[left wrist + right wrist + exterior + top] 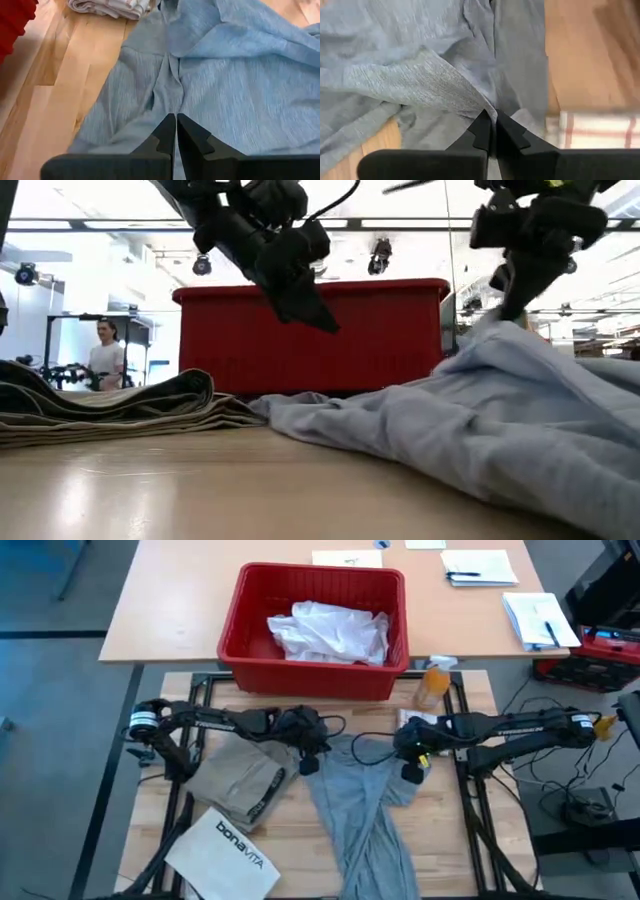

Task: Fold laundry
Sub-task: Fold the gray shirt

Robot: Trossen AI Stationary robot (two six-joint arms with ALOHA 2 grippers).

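- High view first: you have the grey T-shirt [365,805] sprawled on the wooden table [455,840], bunched at its far end and trailing toward the near edge.
- Your right gripper [491,131] has its fingers clamped on a raised ridge of that shirt; the right wrist view shows thin, heathered knit pinched between the tips and tented upward, probably to lift an edge for spreading.
- Your left gripper [176,131] hangs above the shirt's left side with fingers pressed together; no cloth shows between them.
- The khaki-tan piece [240,778] lies flat to the left, a layered stack of heavier weave, apparently already folded.
- The white shirt [330,632] sits crumpled in the red bin [245,655] at the far side, awaiting its turn.
- A stiff white bag [225,855] lies near the front-left corner.
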